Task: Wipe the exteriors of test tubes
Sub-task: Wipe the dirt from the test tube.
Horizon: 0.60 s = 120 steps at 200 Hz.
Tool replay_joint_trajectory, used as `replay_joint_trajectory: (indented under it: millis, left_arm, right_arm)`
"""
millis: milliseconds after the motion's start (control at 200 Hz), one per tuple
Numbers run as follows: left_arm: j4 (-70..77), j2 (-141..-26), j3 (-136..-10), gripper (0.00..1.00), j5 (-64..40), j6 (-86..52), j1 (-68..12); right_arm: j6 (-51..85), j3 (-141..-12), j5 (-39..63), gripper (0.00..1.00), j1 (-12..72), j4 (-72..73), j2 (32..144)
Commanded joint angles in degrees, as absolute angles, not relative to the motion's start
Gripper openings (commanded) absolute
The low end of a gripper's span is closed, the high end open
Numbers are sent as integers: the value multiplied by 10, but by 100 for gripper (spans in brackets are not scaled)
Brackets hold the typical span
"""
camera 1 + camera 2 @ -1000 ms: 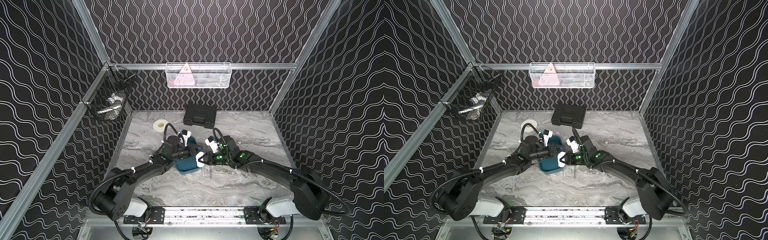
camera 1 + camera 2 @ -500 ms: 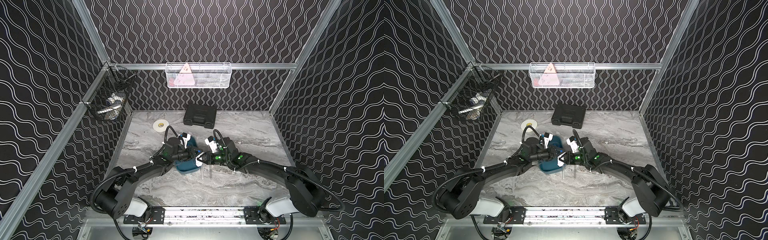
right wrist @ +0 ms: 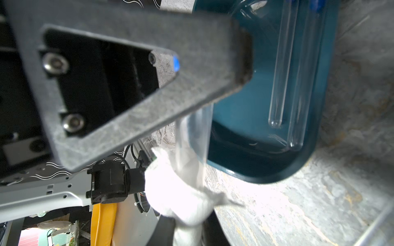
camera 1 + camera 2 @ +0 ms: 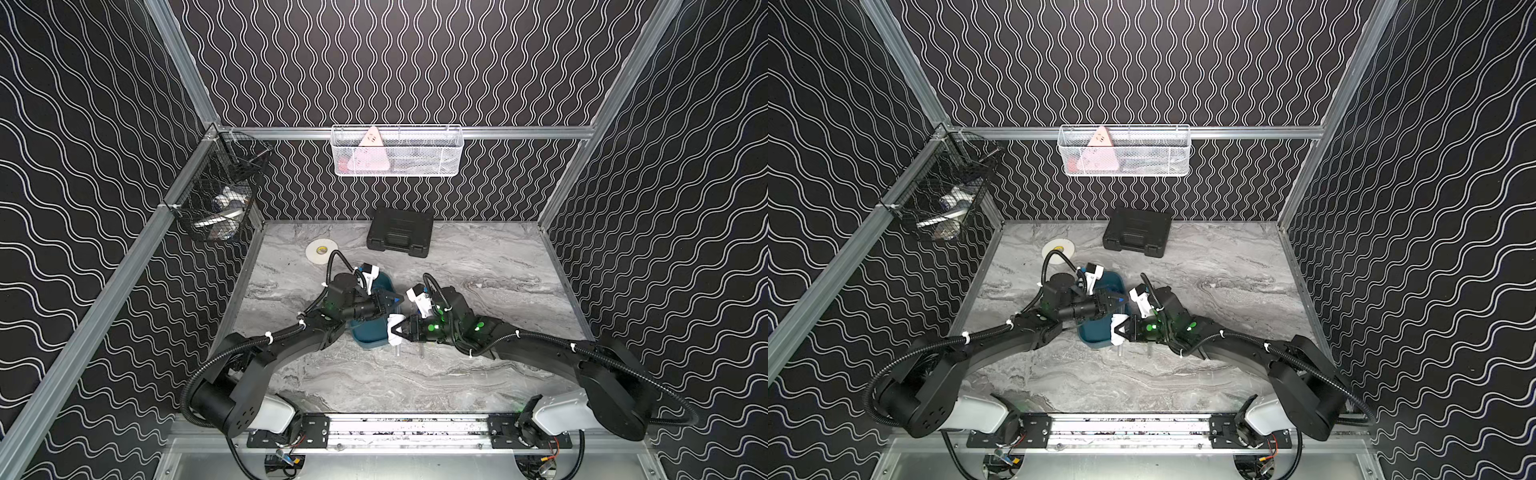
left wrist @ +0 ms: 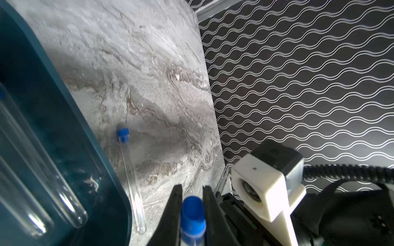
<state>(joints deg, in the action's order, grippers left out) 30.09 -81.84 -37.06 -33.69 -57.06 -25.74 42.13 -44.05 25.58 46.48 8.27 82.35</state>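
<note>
My left gripper is shut on the blue-capped end of a clear test tube, held over the teal tray. My right gripper is shut on a crumpled white tissue. The tissue wraps the lower part of that held tube. In both top views the left gripper and right gripper meet at the tray's right rim. Two more test tubes lie inside the tray. Another test tube lies on the marble beside it.
A black case and a white tape roll sit at the back of the marble table. A white wire basket hangs on the back wall and a black mesh basket on the left wall.
The right gripper with the tissue has slid a little toward the table's near edge along the held tube. The left gripper has barely shifted.
</note>
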Motion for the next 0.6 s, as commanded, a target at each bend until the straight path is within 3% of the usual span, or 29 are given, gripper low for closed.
replay_joint_trajectory:
  millis: [0, 280, 595]
  left_arm:
    - [348, -807, -370, 14, -346, -590, -259]
    - [339, -796, -368, 13, -337, -590, -259]
    - [354, -810, -368, 13, -331, -600, -252]
  right_arm:
    - [390, -477, 291, 16, 441, 87, 840]
    - [386, -508, 320, 16, 415, 83, 863]
    - [442, -413, 274, 16, 501, 127, 826]
